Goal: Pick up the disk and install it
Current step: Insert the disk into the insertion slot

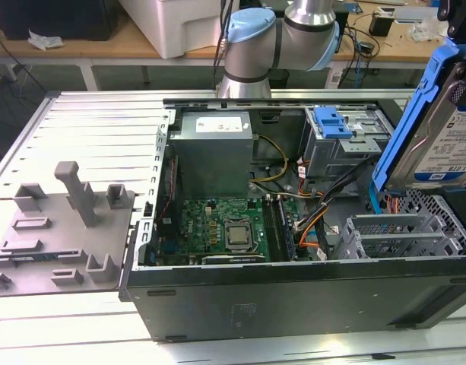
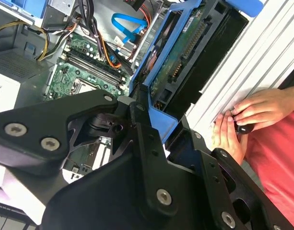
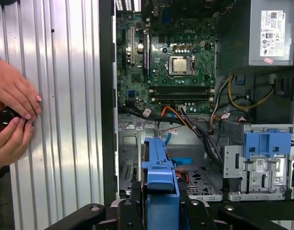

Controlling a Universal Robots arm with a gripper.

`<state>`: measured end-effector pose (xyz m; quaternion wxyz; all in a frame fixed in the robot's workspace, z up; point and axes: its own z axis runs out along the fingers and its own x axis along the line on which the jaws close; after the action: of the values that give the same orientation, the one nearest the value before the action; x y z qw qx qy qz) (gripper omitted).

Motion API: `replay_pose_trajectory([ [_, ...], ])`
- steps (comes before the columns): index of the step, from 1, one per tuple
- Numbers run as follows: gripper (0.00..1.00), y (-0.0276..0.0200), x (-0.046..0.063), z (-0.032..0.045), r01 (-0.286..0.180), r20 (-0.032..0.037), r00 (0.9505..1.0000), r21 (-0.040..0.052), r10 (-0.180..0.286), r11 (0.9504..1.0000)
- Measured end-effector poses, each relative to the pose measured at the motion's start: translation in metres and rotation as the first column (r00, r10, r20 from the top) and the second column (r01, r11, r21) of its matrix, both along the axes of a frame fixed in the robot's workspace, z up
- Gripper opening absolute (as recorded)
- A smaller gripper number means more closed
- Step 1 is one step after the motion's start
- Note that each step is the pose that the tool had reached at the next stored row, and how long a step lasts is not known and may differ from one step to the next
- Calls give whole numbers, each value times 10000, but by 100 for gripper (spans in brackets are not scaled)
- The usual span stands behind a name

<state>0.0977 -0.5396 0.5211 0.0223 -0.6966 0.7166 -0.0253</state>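
The disk [image 1: 439, 141] hangs tilted above the open computer case [image 1: 293, 296] at the exterior view's right. Its blue carrier frames a silver drive with a white-and-blue label. In the second wrist view my gripper [image 2: 146, 112] is shut on the carrier's end, and the disk's [image 2: 178, 60] green circuit side faces the camera. In the first wrist view the disk [image 3: 158, 175] stands edge-on between my black fingers [image 3: 131, 211], over the case's drive bay area.
Inside the case lie the motherboard [image 1: 225, 224], the grey power supply [image 1: 213, 148], a drive cage with a blue latch [image 1: 333, 122] and silver bay brackets [image 1: 400, 232]. A grey fixture tray [image 1: 58, 228] sits at the exterior view's left. A person's hands [image 3: 10, 115] rest on the ribbed table.
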Motion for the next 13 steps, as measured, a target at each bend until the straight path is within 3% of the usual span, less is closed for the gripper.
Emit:
replay_pose_trajectory([
  [13, 37, -12, 0, -77, 493, -4, 9988, 2, -493, 9988],
])
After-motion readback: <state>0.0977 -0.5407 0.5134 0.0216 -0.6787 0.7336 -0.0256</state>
